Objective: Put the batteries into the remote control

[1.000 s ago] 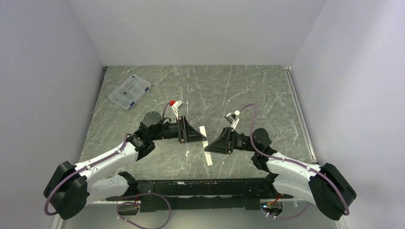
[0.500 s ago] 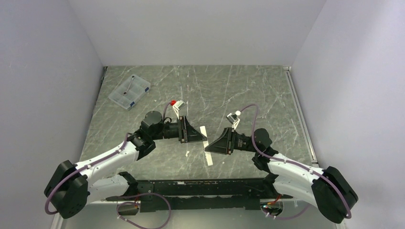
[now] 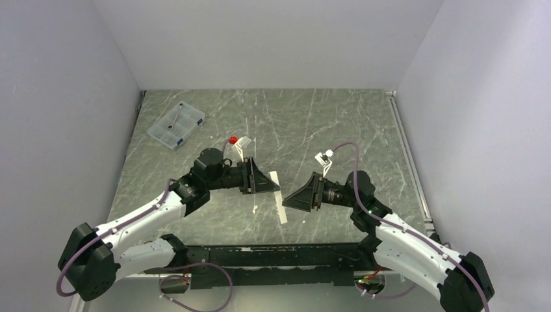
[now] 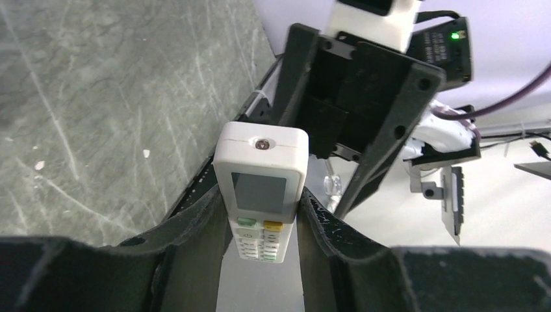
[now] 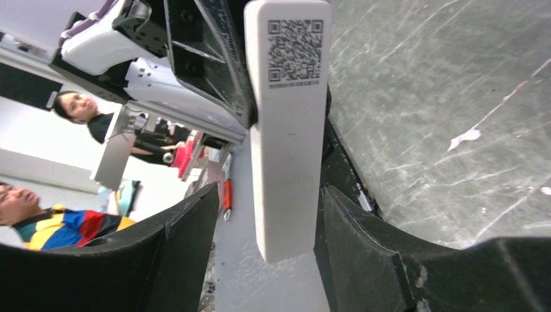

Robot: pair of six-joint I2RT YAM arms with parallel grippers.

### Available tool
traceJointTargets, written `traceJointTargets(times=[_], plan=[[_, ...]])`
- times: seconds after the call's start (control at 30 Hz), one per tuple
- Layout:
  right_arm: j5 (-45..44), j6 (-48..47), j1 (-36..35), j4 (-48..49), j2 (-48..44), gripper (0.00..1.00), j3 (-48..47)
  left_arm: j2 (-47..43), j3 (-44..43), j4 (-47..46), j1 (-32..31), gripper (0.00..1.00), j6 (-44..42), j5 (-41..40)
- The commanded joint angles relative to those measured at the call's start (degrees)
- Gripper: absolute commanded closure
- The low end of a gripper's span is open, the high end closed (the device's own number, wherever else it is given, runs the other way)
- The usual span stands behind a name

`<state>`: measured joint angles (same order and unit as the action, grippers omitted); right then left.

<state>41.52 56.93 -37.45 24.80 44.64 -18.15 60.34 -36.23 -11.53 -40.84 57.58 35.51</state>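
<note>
The white remote control (image 3: 284, 215) hangs above the table between the two arms. My left gripper (image 4: 260, 197) is shut on it around the display and upper buttons; the remote's face (image 4: 260, 188) shows in the left wrist view. In the right wrist view its plain back with a QR label (image 5: 287, 130) sits between the fingers of my right gripper (image 5: 269, 192), which is open around the remote's free end, with a clear gap on the left side. In the top view the left gripper (image 3: 275, 188) and right gripper (image 3: 286, 201) face each other. The batteries are out of view.
A clear plastic compartment box (image 3: 175, 125) lies at the table's back left. A small flat white piece (image 3: 255, 209) lies on the table under the remote; it also shows in the right wrist view (image 5: 464, 136). Walls close the left, back and right sides.
My right arm has drawn slightly back to the right and its wrist has turned. The left gripper has kept the remote in almost the same place.
</note>
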Motion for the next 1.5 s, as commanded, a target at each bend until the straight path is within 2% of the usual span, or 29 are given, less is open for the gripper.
traceJointTargets(times=[0.0,0.17,0.37,0.6,0.93,1.4,1.43,1.47], plan=[[-4.20,-8.02,0.72,-12.70,-4.08,0.37,-5.16,-1.13,-4.06,7.30,-0.03,1.00,-3.85,-3.82],[-8.66,-14.44,0.93,-24.08,-6.59,0.36,-9.78,1.11,-6.90,16.35,-0.23,1.00,-6.68,-8.87],[-17.34,-21.87,1.15,-40.05,-10.80,0.28,-15.20,7.19,-11.29,24.92,-1.58,1.00,-9.99,-15.35],[-25.30,-25.72,1.15,-49.34,-14.85,0.25,-18.47,18.99,-19.55,34.09,-6.31,1.00,-13.17,-23.40],[-27.37,-26.52,1.15,-52.56,-17.04,0.25,-17.68,35.85,-31.45,44.56,-10.03,1.00,-15.80,-30.57],[-27.46,-26.78,1.15,-53.29,-18.38,0.25,-16.45,48.38,-40.46,50.46,-12.25,1.00,-16.78,-35.32],[-27.43,-26.78,1.18,-53.23,-18.44,0.25,-16.26,48.79,-40.80,50.67,-12.31,0.96,-16.85,-35.35],[-27.42,-26.71,1.16,-53.19,-18.44,0.25,-16.15,49.09,-41.04,50.91,-12.41,0.87,-16.84,-35.33]])
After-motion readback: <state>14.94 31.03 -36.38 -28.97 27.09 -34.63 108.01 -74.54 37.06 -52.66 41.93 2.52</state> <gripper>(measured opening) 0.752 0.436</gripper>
